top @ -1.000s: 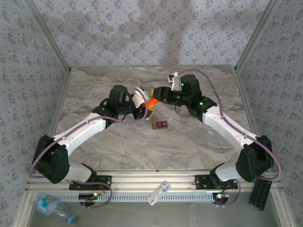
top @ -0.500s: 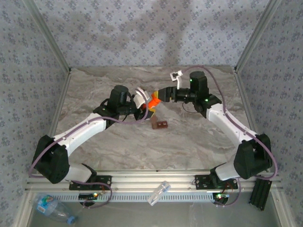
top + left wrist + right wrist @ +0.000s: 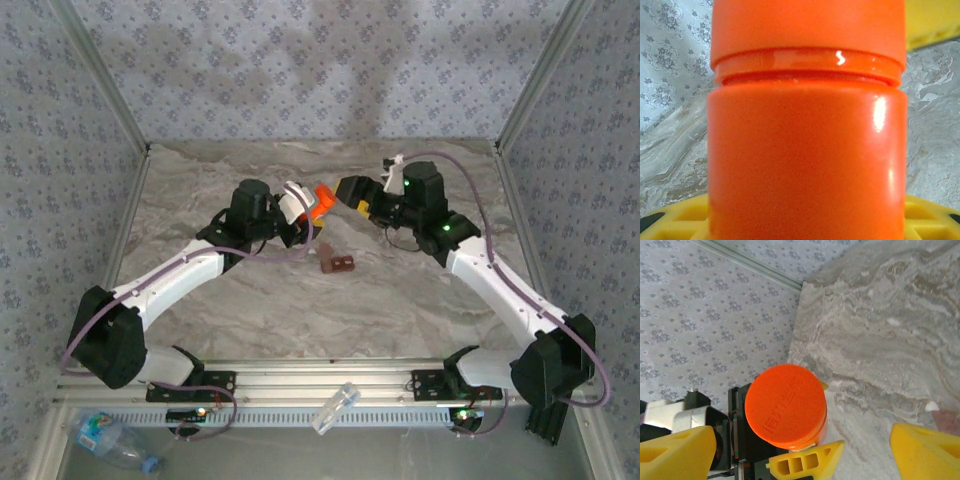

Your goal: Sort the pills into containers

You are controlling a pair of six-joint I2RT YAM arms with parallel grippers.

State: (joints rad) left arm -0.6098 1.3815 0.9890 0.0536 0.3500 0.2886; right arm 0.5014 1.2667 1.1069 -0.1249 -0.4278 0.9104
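The left gripper (image 3: 303, 210) is clamped on the small orange-red cylindrical plastic pill bottle (image 3: 805, 155), held mid-table with its round cap (image 3: 785, 406) fitted. Judged step: uncapping. The right gripper (image 3: 348, 191) sits just beside the cap, its yellow fingers (image 3: 925, 452) wide apart and holding nothing. Next move: close on the cap and twist.

Your left arm (image 3: 180, 270) reaches forward and inward from its base, elbow low. Your left gripper (image 3: 310, 210) is clamped on the pill bottle (image 3: 321, 196). Your right arm (image 3: 490, 275) bends in toward the middle, its wrist turned to face the left one. Your right gripper (image 3: 352, 190) sits just beside the bottle, its yellow fingers (image 3: 675, 452) spread wide and holding nothing.
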